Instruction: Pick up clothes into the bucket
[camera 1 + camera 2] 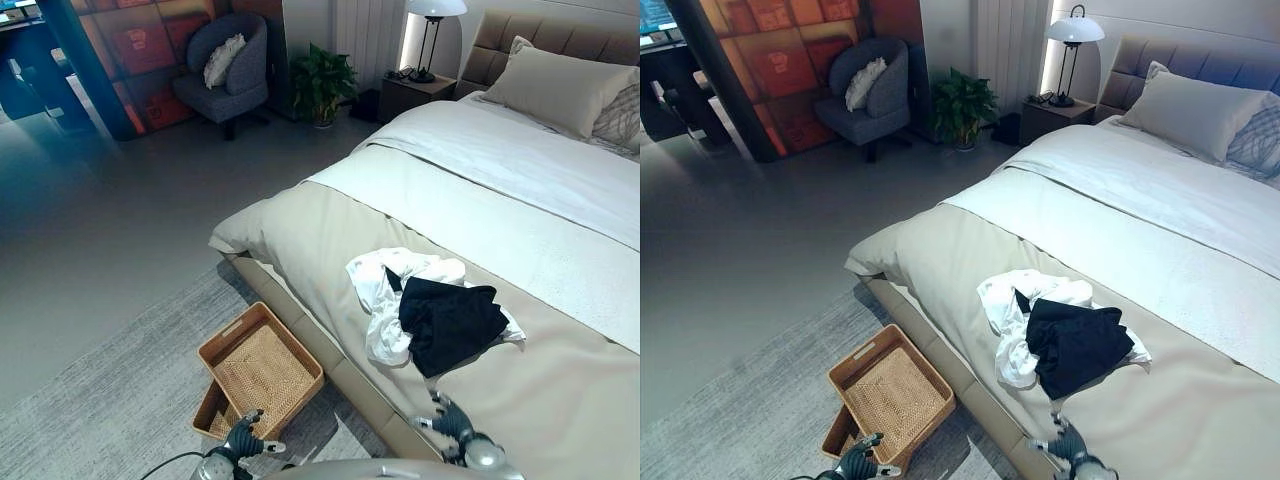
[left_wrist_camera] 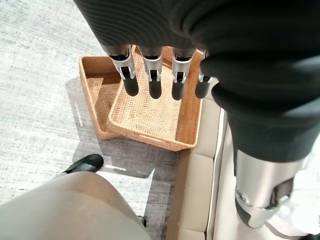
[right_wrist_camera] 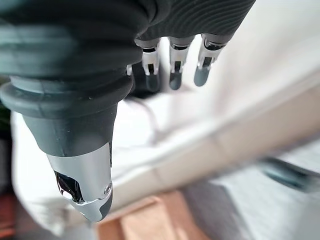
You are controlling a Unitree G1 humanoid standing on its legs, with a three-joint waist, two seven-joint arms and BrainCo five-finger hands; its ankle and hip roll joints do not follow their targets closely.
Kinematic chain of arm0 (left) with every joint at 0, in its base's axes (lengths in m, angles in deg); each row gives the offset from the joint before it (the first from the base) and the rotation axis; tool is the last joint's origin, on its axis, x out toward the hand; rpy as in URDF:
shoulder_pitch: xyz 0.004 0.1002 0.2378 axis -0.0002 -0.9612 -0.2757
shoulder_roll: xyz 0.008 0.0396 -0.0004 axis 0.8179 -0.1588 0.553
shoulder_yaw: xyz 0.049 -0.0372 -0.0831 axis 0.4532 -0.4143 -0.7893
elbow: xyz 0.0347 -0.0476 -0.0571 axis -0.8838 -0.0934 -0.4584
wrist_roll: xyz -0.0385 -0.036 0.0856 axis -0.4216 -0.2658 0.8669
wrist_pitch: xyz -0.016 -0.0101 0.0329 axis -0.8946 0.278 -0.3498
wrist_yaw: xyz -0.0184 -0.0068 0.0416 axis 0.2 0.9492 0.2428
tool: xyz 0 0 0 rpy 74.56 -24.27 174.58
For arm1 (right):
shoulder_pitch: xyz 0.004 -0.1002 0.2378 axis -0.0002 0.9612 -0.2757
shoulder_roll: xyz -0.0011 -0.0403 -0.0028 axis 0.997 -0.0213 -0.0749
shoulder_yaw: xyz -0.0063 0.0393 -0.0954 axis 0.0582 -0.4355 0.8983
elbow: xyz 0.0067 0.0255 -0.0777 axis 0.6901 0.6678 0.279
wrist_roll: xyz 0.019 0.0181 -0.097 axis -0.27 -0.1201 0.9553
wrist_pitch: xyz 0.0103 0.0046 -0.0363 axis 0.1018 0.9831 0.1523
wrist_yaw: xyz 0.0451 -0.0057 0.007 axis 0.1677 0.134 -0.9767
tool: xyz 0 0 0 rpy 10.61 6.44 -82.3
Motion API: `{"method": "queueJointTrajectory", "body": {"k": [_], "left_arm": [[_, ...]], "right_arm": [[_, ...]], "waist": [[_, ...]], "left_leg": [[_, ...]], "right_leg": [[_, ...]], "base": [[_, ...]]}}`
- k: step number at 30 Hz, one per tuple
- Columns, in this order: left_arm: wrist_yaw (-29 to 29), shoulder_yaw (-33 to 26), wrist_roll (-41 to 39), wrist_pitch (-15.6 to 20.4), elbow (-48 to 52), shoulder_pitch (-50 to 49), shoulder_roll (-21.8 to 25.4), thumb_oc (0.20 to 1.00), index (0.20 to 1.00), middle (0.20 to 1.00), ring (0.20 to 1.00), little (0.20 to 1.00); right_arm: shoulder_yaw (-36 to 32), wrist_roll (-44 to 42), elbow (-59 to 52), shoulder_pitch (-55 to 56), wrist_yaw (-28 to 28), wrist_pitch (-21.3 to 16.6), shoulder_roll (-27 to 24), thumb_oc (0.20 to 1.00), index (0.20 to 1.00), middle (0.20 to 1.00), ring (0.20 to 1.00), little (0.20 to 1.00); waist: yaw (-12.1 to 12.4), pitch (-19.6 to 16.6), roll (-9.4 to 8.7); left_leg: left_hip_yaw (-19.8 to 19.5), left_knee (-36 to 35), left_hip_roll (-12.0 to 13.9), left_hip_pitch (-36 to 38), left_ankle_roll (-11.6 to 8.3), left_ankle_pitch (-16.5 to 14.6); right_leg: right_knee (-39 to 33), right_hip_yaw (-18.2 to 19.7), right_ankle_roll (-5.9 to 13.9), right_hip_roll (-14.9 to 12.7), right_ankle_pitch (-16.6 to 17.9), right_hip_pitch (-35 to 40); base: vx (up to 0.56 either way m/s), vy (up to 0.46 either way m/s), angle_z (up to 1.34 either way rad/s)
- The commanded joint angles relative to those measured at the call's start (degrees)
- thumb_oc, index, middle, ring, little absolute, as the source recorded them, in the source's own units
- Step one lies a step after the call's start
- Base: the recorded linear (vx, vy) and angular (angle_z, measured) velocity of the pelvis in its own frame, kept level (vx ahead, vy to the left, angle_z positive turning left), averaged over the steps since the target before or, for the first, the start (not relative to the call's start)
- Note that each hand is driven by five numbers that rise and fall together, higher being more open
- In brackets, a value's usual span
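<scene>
A crumpled white garment (image 1: 375, 300) lies on the beige bed cover, and a black garment (image 1: 452, 322) rests on its right part. On the rug beside the bed a wicker basket (image 1: 228, 328) sits tilted on top of a second one (image 1: 204, 410). My left hand (image 1: 240, 438) hangs low over the baskets, its fingers (image 2: 151, 80) straight and holding nothing above the woven bottom (image 2: 150, 112). My right hand (image 1: 452, 422) is at the bed's near edge, just below the black garment. Its fingers (image 3: 175, 75) are straight and hold nothing.
The bed (image 1: 330, 230) runs from the centre to the right, with pillows (image 1: 560, 85) at its head. A nightstand with a lamp (image 1: 425, 45), a potted plant (image 1: 322, 85) and a grey armchair (image 1: 225, 70) stand at the back. A grey rug (image 1: 110, 400) lies under the baskets.
</scene>
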Motion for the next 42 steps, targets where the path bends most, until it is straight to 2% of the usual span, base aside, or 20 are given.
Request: {"method": "queueJointTrajectory", "body": {"k": [1,6,10,11,13,14,18,20,21,25,33,42], "left_arm": [[1.8,1.2,-0.4,1.7,1.2,2.9,-2.0,1.000,1.000,1.000,1.000,1.000],[2.8,2.0,-1.3,1.9,2.3,4.3,-1.5,1.000,1.000,1.000,1.000,1.000],[5.1,3.1,-2.3,2.1,2.8,6.2,-1.3,1.000,1.000,1.000,1.000,1.000],[6.3,3.5,-2.6,2.0,3.1,7.1,-1.3,1.000,1.000,1.000,1.000,1.000],[6.4,3.5,-2.6,2.0,3.1,7.1,-1.3,1.000,1.000,1.000,1.000,1.000],[7.9,3.8,-3.1,1.8,3.6,7.9,-1.4,1.000,1.000,1.000,1.000,1.000],[10.7,5.0,-4.5,1.9,5.2,9.2,-1.9,1.000,1.000,1.000,1.000,1.000],[10.8,5.0,-4.5,1.9,5.2,9.3,-1.9,1.000,1.000,1.000,1.000,1.000],[11.8,5.0,-5.8,2.1,6.3,9.9,-2.2,1.000,1.000,1.000,1.000,1.000],[13.3,5.8,-8.0,2.3,8.0,10.1,-2.8,1.000,1.000,1.000,1.000,1.000],[14.3,8.0,-9.6,1.6,9.4,11.7,-3.0,1.000,1.000,1.000,1.000,1.000],[14.8,9.9,-13.1,2.2,15.7,13.9,-2.1,1.000,1.000,1.000,1.000,1.000]], "right_arm": [[-1.5,-1.9,-8.8,-9.0,4.4,-4.0,-3.2,1.000,1.000,1.000,1.000,1.000],[-3.9,1.1,-10.2,-15.3,9.7,-4.2,-7.1,1.000,1.000,1.000,1.000,1.000],[-5.8,4.7,-8.3,-21.8,17.4,-3.6,-10.6,1.000,1.000,1.000,1.000,1.000],[-6.7,7.1,-7.2,-24.2,21.6,-2.8,-12.2,1.000,1.000,1.000,1.000,1.000],[-6.7,7.1,-7.1,-24.2,21.6,-2.8,-12.2,1.000,1.000,1.000,1.000,1.000],[-7.5,8.9,-5.9,-26.0,25.4,-1.8,-13.6,1.000,1.000,1.000,1.000,1.000],[-8.0,12.3,-1.6,-29.1,32.3,0.9,-16.5,1.000,1.000,1.000,1.000,1.000],[-7.9,12.3,-1.6,-29.2,32.3,0.9,-16.5,1.000,1.000,1.000,1.000,1.000],[-7.4,13.9,0.6,-30.7,33.7,2.6,-18.2,1.000,1.000,1.000,1.000,1.000],[-5.8,13.8,6.1,-33.6,35.2,4.4,-19.2,1.000,1.000,1.000,1.000,1.000],[-1.7,13.2,16.9,-37.9,33.0,7.0,-20.6,1.000,1.000,1.000,1.000,1.000],[2.3,12.8,19.0,-44.9,30.8,8.1,-23.0,1.000,1.000,1.000,1.000,1.000]], "waist": [[0.9,3.9,-3.96],[2.0,5.9,-3.80],[2.8,8.1,-3.18],[3.1,9.1,-2.68],[3.0,9.1,-2.65],[3.1,10.5,-2.05],[2.8,13.7,-0.27],[2.9,13.7,-0.26],[2.7,15.5,0.48],[2.7,17.3,1.49],[1.8,20.2,2.92],[1.0,24.6,4.82]], "left_leg": [[-1.0,2.9,-1.9,-2.6,0.98,-2.6],[-2.4,3.3,-2.4,-5.8,1.13,-1.7],[-3.6,3.7,-2.9,-8.9,1.25,-0.7],[-4.2,3.8,-3.1,-10.0,1.33,-0.3],[-4.3,3.9,-3.1,-10.1,1.33,-0.3],[-4.8,4.0,-3.4,-11.1,1.48,-0.1],[-5.3,7.4,-4.8,-13.8,2.15,-1.1],[-5.2,7.7,-4.9,-14.1,2.18,-1.3],[-4.7,10.5,-5.7,-15.6,2.47,-2.3],[-3.5,13.4,-6.0,-17.9,2.66,-3.3],[-2.5,13.4,-5.7,-20.7,2.46,-2.7],[-1.6,14.4,-6.0,-25.4,2.49,-1.8]], "right_leg": [[3.0,-0.8,4.15,-4.2,-1.1,-1.0],[4.3,-1.9,4.14,-4.7,-1.0,-3.8],[5.9,-2.8,4.06,-5.1,-0.9,-6.9],[6.7,-3.3,4.02,-5.4,-1.0,-8.1],[6.9,-3.3,4.02,-5.4,-1.1,-8.2],[8.2,-3.6,3.94,-5.8,-1.4,-9.6],[12.3,-2.8,3.48,-7.2,-2.6,-12.8],[12.5,-2.7,3.50,-7.3,-2.7,-13.0],[14.7,-1.7,3.31,-8.0,-3.0,-14.8],[16.8,0.1,3.17,-8.3,-3.3,-17.7],[18.8,1.8,3.32,-8.5,-3.5,-22.0],[23.1,3.2,2.92,-8.9,-3.9,-28.9]], "base": [[-0.10,0.026,0.05],[-0.07,0.019,0.12],[-0.07,0.027,0.20],[-0.02,0.027,0.17],[-0.01,0.022,0.16],[-0.02,0.033,0.18],[-0.02,0.055,0.10],[-0.02,0.044,-0.01],[-0.03,0.047,-0.02],[0.00,0.054,-0.12],[0.00,0.000,-0.11],[-0.03,-0.013,-0.06]]}}
